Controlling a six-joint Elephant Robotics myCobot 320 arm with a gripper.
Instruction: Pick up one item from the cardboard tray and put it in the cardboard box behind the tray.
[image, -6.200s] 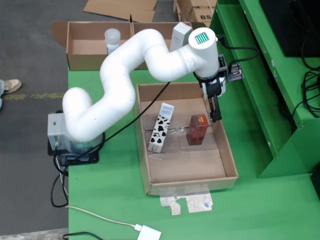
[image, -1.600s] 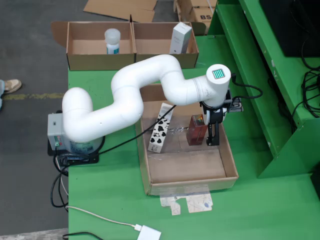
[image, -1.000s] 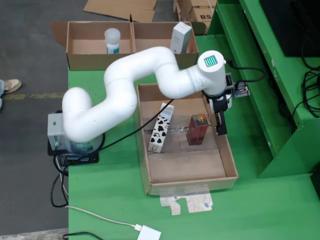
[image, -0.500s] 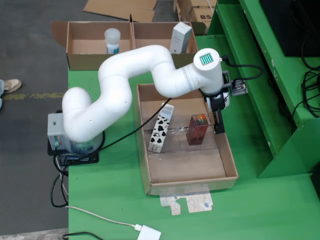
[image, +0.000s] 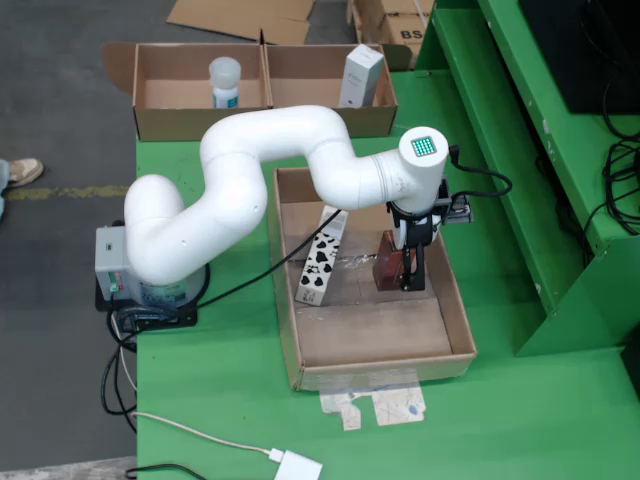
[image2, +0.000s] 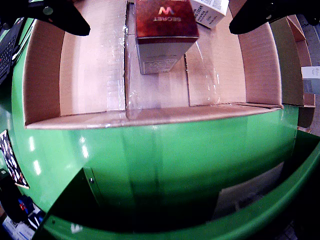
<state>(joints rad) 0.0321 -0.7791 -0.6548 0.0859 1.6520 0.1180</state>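
Approach step: fingers (image2: 155, 17) spread wide above the red-brown box (image2: 165, 30), nothing gripped.
Box stands upright in the cardboard tray (image: 455, 310) beside a cow-patterned carton (image: 320, 262); next, descend astride it and close.

Tray (image: 455, 310) front half is bare floor, free to enter. Back half: red box (image: 392, 262) upright near right wall, tight gap there; cow-print carton (image: 320, 258) leaning to its left, open lane betw them. Gripper (image2: 159, 15) fingers wide, straddling red box w/ clearance both sides.
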